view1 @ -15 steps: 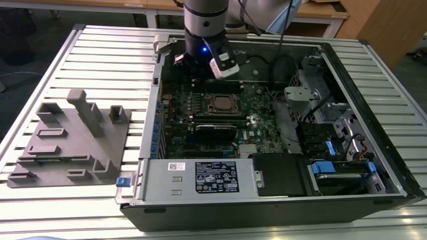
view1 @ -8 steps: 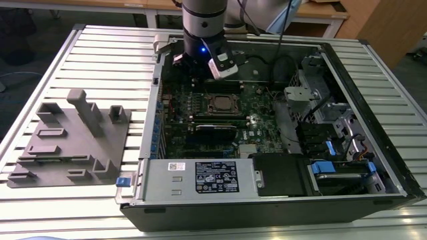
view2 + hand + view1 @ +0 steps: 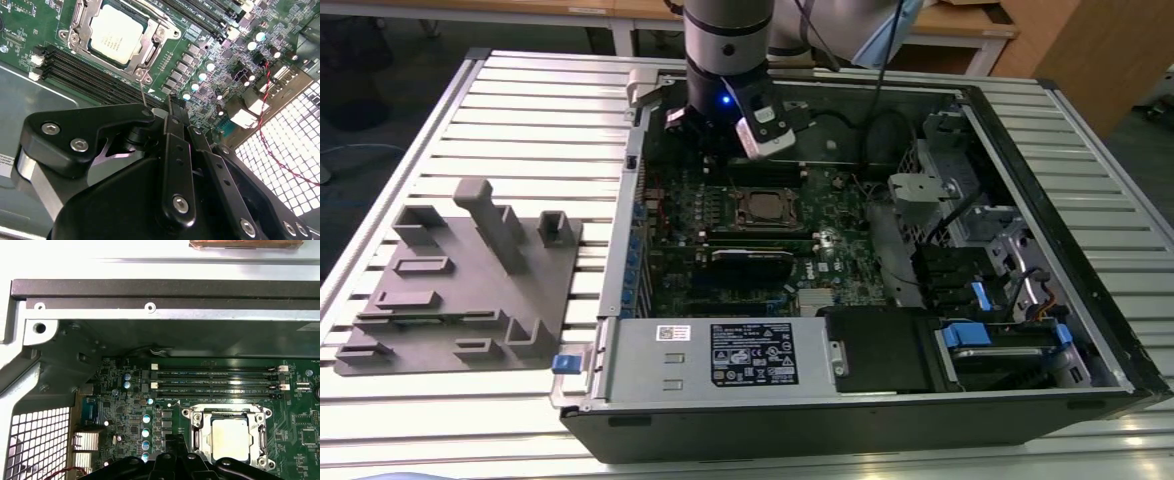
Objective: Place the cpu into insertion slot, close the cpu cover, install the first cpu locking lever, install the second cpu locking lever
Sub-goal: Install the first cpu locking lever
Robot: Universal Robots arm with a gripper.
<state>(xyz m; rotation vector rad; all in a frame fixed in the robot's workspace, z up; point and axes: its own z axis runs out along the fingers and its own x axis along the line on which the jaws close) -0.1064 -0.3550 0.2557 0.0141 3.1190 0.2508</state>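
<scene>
Note open computer case [image 3: 854,430] on slatted desk [image 3: 520,90]. Find hand [image 3: 169,441] low over green board [image 3: 125,415], pinched narrow, empty. Locate cpu [image 3: 230,439] seated in insertion slot [image 3: 187,413], cpu cover [image 3: 230,416] apparently down, just beside hand, on side away from rear grille [image 3: 35,440].

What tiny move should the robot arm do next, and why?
Probably ease the gripper onto the thin locking lever and start pressing it down. The cpu already sits in place, and the cpu cover looks flat around it, but that lever sticks up right beside the gripper's tip, so it seems not yet latched.
</scene>
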